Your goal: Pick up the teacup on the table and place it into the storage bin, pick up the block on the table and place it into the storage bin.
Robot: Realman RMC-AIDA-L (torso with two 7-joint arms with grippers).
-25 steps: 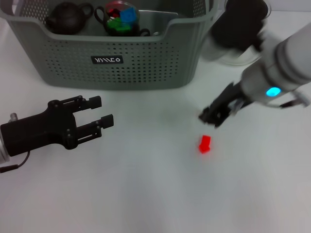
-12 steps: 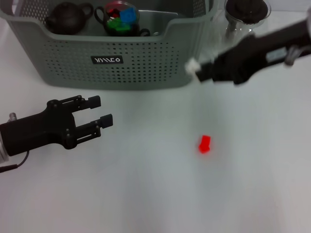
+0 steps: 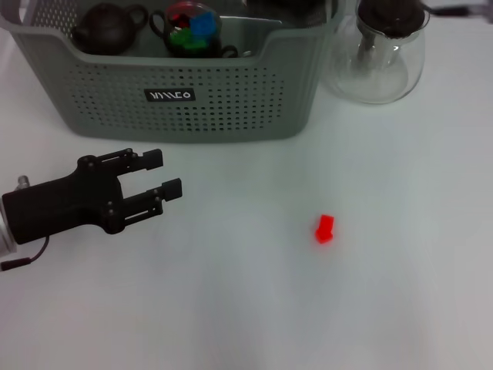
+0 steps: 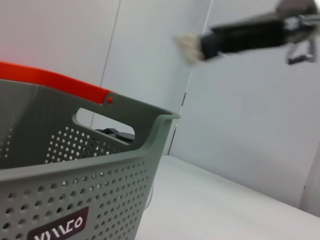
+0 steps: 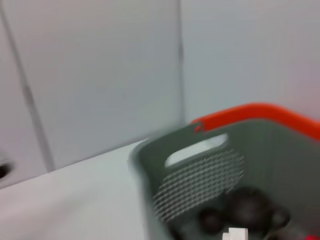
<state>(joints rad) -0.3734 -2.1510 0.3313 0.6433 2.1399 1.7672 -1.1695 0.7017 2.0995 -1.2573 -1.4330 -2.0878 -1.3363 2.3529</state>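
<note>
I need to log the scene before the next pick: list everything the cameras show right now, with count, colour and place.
storage bin: one, grey-green with perforated walls and a black label, far side of the table, left of centre.
teapot: one, dark brown, inside the bin at its left.
cup of blocks: one dark cup holding red, blue and green pieces, inside the bin beside the teapot.
glass carafe: one, clear with a black lid, on the table right of the bin.
block: one, red, on the open table in front of the bin, right of centre.
table: one, white.
left gripper: black, open, low over the table in front of the bin's left part.
right gripper: raised near the bin; fingers unreadable.
</note>
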